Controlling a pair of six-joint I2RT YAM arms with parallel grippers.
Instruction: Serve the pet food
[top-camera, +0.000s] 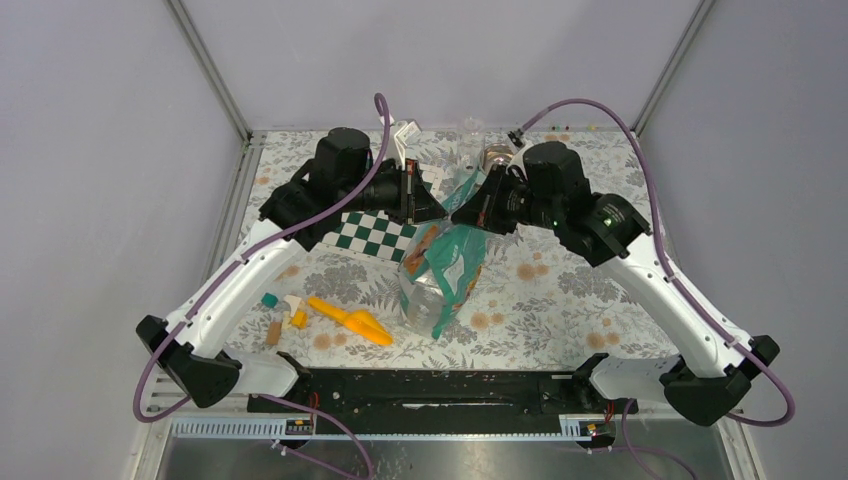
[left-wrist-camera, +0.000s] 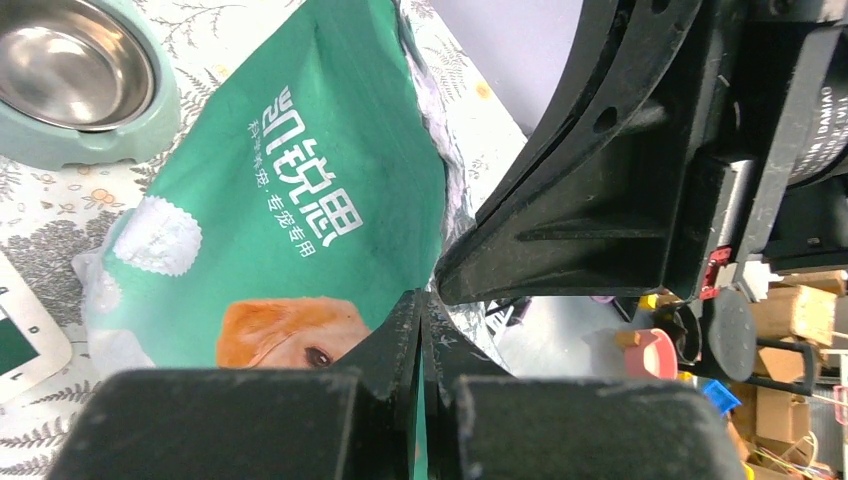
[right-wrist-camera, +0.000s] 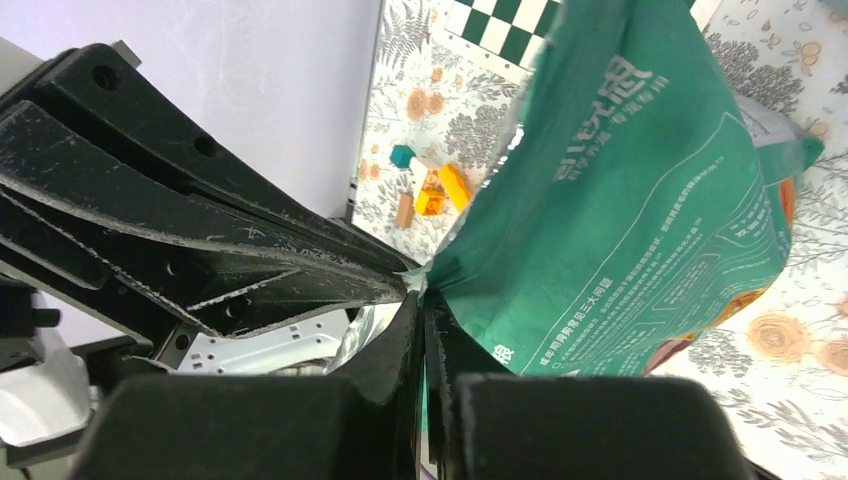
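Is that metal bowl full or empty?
Empty, as far as seen: the bowl shows only bare shiny metal inside; part is out of frame.

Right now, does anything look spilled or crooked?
I see no spill. The teal pet-food bag looks tilted and crumpled, its top edge pinched by the left tool and right tool. The orange scoop lies beside it.

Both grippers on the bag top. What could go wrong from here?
Left gripper and right gripper pinch only the thin top edge of the bag; it could slip free or tear unevenly. The bag stands tall with nothing bracing its base, so a sideways pull might topple it before anything reaches the bowl.
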